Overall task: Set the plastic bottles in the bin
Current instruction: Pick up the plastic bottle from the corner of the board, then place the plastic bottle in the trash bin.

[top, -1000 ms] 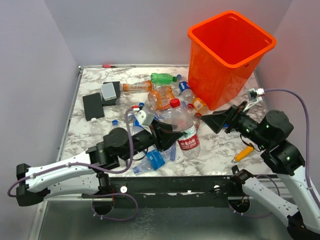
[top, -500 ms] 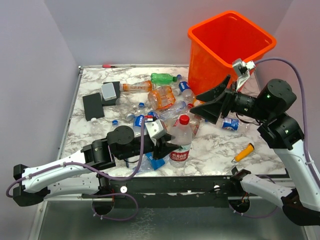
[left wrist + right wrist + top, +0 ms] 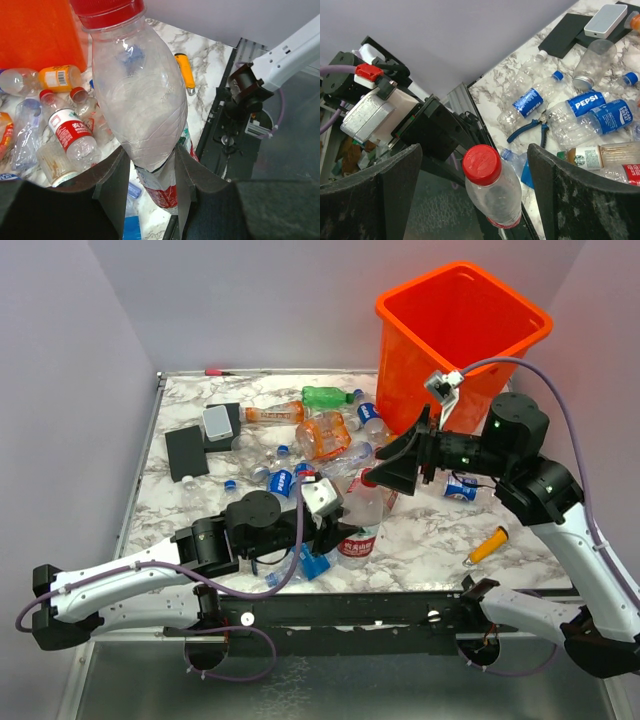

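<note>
Bottle (image 3: 135, 90), clear crinkled plastic, round red cap, pinched in left gripper (image 3: 147, 170); right gripper (image 3: 474, 150) spread wide.

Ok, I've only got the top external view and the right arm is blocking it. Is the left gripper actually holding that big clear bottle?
Observer: Yes. In the left wrist view the left gripper is clamped on the clear red-capped bottle, with both fingers pressed against its body.
Operator: And has the right one got it too?
Observer: Not yet. The right wrist view shows the right gripper open, one finger on each side of the red cap, with a clear gap on both sides.
Operator: Anything inside the bottle?
Observer: It looks empty. The left wrist view shows see-through, dented walls and no liquid that I can make out.
</note>
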`<state>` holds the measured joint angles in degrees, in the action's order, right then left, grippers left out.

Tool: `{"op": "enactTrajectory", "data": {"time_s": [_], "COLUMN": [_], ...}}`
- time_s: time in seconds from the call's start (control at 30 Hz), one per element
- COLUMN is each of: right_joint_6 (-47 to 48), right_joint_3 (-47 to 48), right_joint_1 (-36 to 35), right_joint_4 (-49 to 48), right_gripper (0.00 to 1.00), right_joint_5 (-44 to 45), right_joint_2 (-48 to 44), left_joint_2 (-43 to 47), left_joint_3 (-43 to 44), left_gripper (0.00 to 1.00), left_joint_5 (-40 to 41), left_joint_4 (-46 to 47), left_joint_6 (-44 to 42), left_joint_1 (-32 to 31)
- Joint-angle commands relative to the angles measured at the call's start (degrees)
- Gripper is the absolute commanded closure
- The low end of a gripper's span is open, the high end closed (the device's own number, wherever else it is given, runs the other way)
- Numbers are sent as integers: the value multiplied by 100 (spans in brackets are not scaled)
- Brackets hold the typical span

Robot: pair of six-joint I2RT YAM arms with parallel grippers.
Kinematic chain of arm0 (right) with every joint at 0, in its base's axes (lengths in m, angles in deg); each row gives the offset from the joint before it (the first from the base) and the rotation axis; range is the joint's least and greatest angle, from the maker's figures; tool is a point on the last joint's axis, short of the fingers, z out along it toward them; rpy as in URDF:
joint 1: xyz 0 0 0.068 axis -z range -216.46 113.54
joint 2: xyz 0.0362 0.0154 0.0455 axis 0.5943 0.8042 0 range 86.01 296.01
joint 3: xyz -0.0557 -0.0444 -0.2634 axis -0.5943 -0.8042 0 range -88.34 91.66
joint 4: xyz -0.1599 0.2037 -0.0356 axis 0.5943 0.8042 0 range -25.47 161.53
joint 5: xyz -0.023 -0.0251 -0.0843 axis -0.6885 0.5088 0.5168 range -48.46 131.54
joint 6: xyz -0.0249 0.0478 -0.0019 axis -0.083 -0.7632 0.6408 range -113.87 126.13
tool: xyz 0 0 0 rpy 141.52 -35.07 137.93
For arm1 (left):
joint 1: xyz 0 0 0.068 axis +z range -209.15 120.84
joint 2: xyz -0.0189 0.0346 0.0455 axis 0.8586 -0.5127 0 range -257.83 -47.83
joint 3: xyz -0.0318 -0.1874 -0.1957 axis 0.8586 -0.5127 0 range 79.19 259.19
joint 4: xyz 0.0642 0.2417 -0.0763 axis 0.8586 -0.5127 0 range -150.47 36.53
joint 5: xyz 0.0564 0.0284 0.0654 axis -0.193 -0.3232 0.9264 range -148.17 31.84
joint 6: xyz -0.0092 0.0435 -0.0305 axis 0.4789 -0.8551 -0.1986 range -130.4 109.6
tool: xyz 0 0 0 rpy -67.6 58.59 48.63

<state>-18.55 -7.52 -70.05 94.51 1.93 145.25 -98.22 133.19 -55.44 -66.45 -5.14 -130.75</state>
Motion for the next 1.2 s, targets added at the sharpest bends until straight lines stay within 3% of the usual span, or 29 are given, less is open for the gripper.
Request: {"op": "enactTrajectory", "data": {"time_s": [0.0,0.2,0.37,0.47,0.57,0.77,0.9,0.97,1.07,1.17], "right_joint_6": [138,102,-113,-282,-446,-748,-920,-986,-1030,-1029], "right_joint_3": [-166,-357,-621,-794,-943,-1067,-1153,-1177,-1195,-1208], "right_joint_1": [-267,-493,-507,-504,-509,-506,-504,-506,-504,-509], "right_joint_4": [195,288,43,-319,-701,-1078,-1284,-1370,-1436,-1437], "right_gripper": [13,22,43,49,49,36,36,45,67,97], "right_joint_5": [390,1043,1417,1494,1473,1292,1246,1209,1119,1058], "right_joint_2": [68,231,267,172,82,177,229,246,261,225], "left_joint_2": [-28,49,66,73,66,63,102,121,135,141], "left_joint_3": [115,-49,-74,-90,-115,-160,-202,-215,-228,-204], "left_gripper": [89,89,89,89,88,88,88,88,86,63], "left_joint_5": [539,923,922,902,864,827,846,905,966,1335], "left_joint_4": [104,263,296,291,287,297,297,302,339,336], "left_joint_6": [-3,5,2,-19,-16,-25,-25,-36,-21,54], "left_joint_1": [23,28,29,24,28,23,31,30,30,27]}}
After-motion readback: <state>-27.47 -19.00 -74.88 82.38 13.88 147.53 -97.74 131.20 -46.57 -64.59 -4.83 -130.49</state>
